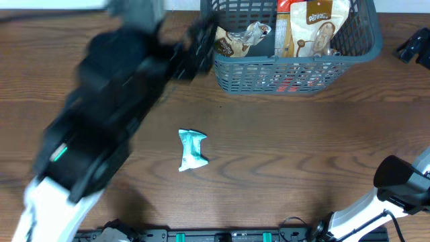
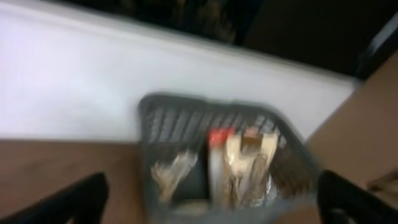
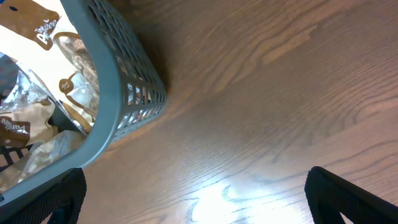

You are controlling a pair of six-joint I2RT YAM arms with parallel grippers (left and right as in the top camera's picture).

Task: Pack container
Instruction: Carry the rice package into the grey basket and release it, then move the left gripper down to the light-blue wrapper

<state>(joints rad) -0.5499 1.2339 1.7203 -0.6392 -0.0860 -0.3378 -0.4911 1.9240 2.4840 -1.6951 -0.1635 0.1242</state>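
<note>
Slatted grey plastic basket (image 1: 295, 70) sits at my wood-grain tabletop's (image 1: 282, 154) far edge, its top cut off; left end effector (image 2: 211, 190) and right end effector (image 3: 196, 180) both gape empty; my left-wrist view is blurred.

Overhead, the left arm (image 1: 101, 114) is a dark smear. The left tool (image 1: 196, 40), by the left wall of the basket (image 1: 295, 72), is too blurred to show its jaws. The far edge of that view cuts the basket off, and the right tool (image 1: 411, 47) runs off the right edge. The left wrist view is blurred throughout: the packets (image 2: 242, 168) cannot be read, and only the fingers (image 2: 81, 199) show, at its near corners. The print on the teal packet (image 1: 192, 150) is too small to read.
</note>
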